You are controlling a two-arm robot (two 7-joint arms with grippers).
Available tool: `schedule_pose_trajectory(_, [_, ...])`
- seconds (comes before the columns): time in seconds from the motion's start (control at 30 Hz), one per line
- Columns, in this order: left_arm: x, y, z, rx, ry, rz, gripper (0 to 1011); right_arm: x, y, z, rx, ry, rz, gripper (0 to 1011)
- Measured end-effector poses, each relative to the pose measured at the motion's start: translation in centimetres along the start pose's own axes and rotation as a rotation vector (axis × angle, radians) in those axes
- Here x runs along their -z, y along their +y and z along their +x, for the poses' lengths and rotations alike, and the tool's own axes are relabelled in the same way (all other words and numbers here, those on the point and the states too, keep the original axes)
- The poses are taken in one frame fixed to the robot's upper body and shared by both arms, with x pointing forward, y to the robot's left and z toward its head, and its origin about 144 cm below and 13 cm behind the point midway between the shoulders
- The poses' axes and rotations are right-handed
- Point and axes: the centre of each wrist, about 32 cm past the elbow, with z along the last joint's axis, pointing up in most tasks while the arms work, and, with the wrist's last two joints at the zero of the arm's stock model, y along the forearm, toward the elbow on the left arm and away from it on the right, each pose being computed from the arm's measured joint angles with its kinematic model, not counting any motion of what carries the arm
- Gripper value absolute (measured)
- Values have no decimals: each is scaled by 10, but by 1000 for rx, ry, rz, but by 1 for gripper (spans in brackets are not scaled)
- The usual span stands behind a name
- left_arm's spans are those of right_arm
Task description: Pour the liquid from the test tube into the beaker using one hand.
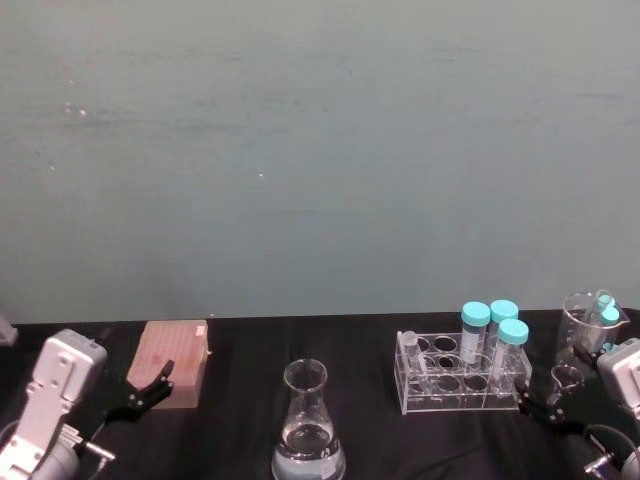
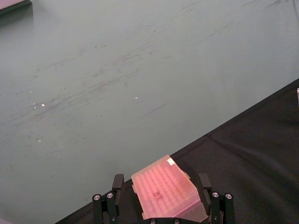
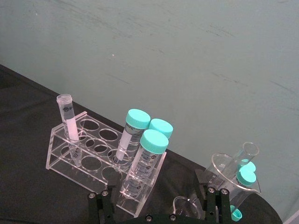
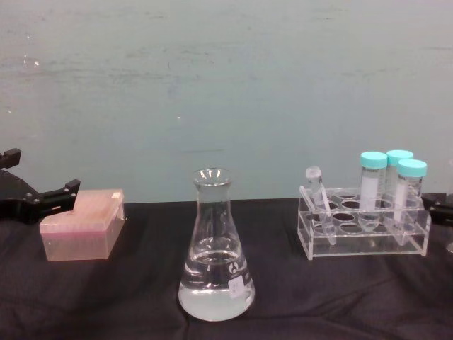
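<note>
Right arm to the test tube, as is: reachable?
Likely yes. The right gripper sits open beside the rack's right end; capped tubes stand between it and the test tube at the left end, but the way from above looks free.

One beaker [image 4: 215, 263], one test tube [image 4: 318, 200], one rack [image 4: 357, 246].

Black-clothed table [image 4: 106, 297]
On it stand a pink box [image 4: 79, 234], the beaker [image 4: 216, 262] (middle, nearest the front edge), a clear tube rack [image 4: 364, 230] and a glass cup [image 1: 592, 322] far right.
</note>
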Motion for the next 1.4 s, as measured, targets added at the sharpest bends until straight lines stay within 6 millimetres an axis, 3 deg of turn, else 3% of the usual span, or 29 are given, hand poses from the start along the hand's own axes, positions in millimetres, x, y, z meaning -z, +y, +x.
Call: schedule_pose_trajectory(1.4, [0,0,0,0,0,0,1000,0,0,0,0,0,0,1004])
